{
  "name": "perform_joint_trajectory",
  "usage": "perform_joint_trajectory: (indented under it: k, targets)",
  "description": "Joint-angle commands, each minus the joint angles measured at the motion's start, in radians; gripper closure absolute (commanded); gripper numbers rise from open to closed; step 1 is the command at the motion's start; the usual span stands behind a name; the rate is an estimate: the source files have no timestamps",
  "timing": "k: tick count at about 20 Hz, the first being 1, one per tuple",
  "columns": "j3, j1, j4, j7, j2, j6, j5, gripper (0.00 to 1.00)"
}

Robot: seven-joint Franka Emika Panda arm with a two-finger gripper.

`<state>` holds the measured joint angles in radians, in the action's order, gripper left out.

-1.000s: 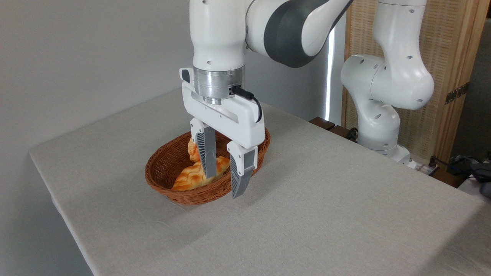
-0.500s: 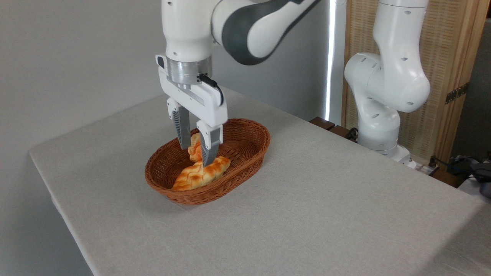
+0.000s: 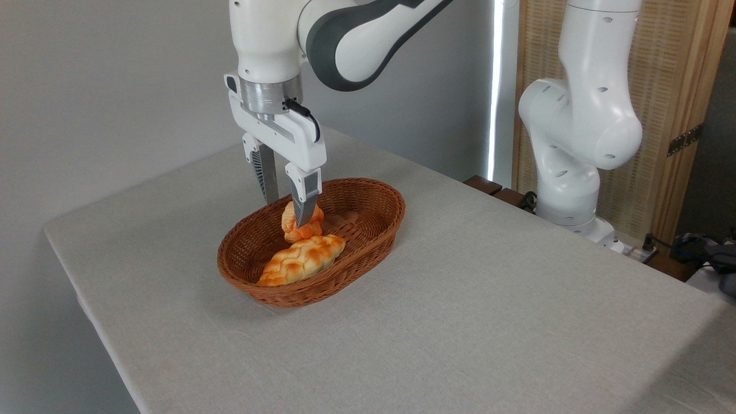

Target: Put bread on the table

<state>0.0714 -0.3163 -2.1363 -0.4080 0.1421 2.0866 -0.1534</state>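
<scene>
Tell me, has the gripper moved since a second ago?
Yes. The gripper has gone left and farther back: it was at the wicker basket's near right rim, and now its jaws straddle the small bread inside the basket.

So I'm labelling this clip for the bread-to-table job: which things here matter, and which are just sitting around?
Part of the job:
- the bread, between the fingers
- the gripper
- the table, where it goes
- the wicker basket it sits in

Just there:
- the braided loaf in the basket
- cables at far right
</scene>
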Motion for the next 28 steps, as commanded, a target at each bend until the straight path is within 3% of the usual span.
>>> perform_joint_trajectory:
  k: [1,5,9,11,13,19,23,28]
  targets:
    - [0.028,0.000,0.013,0.011,-0.016,-0.065,-0.002,0.00]
    - [0.030,0.002,0.013,0.008,-0.016,-0.083,0.006,0.00]
    - [0.031,0.000,0.012,0.002,-0.033,-0.085,0.070,0.01]
    - [0.034,0.000,0.013,-0.002,-0.038,-0.100,0.109,0.10]
    - [0.034,0.000,0.013,-0.002,-0.038,-0.112,0.126,0.25]
    - [0.034,0.000,0.013,-0.002,-0.039,-0.119,0.126,0.28]
    - [0.034,0.000,0.013,-0.003,-0.039,-0.120,0.127,0.50]
    - [0.033,0.000,0.013,0.001,-0.036,-0.120,0.127,0.50]
